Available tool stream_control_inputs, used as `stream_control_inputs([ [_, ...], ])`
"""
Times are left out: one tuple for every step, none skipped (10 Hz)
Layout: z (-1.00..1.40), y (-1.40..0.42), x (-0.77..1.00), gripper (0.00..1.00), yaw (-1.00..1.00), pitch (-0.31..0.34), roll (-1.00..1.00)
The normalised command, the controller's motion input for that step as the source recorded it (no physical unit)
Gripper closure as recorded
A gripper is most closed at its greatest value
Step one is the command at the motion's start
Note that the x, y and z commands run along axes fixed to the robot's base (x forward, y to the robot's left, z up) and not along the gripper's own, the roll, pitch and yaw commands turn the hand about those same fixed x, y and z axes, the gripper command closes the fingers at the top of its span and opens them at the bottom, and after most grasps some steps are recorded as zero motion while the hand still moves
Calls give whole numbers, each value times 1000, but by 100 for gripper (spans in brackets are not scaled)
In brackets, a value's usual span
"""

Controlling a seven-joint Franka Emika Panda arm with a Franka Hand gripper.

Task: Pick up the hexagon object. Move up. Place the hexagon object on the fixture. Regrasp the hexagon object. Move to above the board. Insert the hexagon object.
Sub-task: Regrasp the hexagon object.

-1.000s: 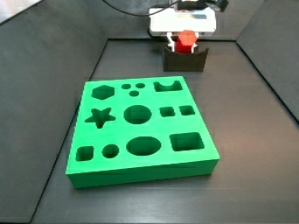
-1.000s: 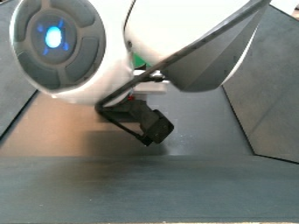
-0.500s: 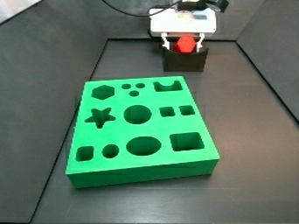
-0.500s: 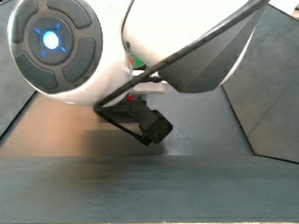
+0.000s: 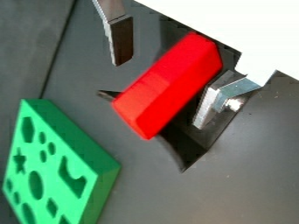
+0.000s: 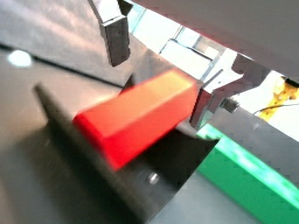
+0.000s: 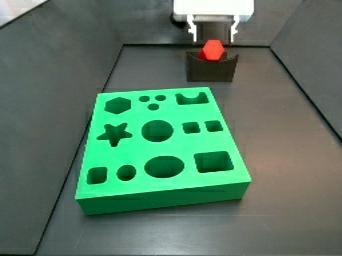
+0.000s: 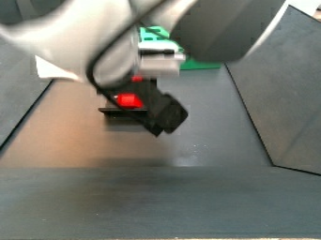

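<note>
1. In a side view, the end effector (image 7: 213, 35) has risen since half a second ago: then its white body sat low around the small bright red hexagonal prism (image 7: 211, 49), now it hangs above it at the 12 o'clock end of the dark table (image 7: 287, 150). The prism rests in the notch of the dark grey-black fixture block (image 7: 211, 68). The large bright green slab with shaped holes (image 7: 160, 150) lies as before, toward 6 o'clock of the fixture.
2. In a side view from behind the arm, the big blurred arm housing has shifted, uncovering the red prism (image 8: 127, 99) on the fixture (image 8: 157, 111).
3. In a wrist view, the end effector (image 5: 170, 77) is spread wide; its silver fingers (image 5: 119, 39) stand clear on either side of the red prism (image 5: 167, 86), touching nothing. The green slab (image 5: 52, 171) shows nearby.
4. In a wrist view, the same: fingers (image 6: 114, 39) apart, the prism (image 6: 135, 115) free between them, lying in the fixture (image 6: 128, 179).
</note>
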Motion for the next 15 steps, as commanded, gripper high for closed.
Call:
stream_control_inputs([
  [694, -1, -35, 0, -11, 68, 58],
  [514, -4, -32, 0, -19, 72, 59],
  [333, -3, -30, 0, -25, 70, 61],
  [981, -1000, -87, 0, 32, 59, 1000],
  [907, -1000, -85, 0, 31, 56, 1000],
  [869, -1000, -108, 0, 30, 46, 1000],
  [788, -1000, -137, 0, 29, 36, 1000],
  [611, -890, -118, 0, 29, 33, 1000],
  [320, -672, -77, 0, 28, 30, 1000],
  [172, -552, -62, 0, 28, 29, 1000],
  [43, -310, -32, 0, 29, 26, 1000],
  [53, -105, -34, 0, 29, 24, 1000],
  [44, -24, -41, 0, 29, 22, 1000],
  [17, -36, -37, 0, 30, 18, 1000],
  [9, -37, -36, 0, 30, 11, 1000],
])
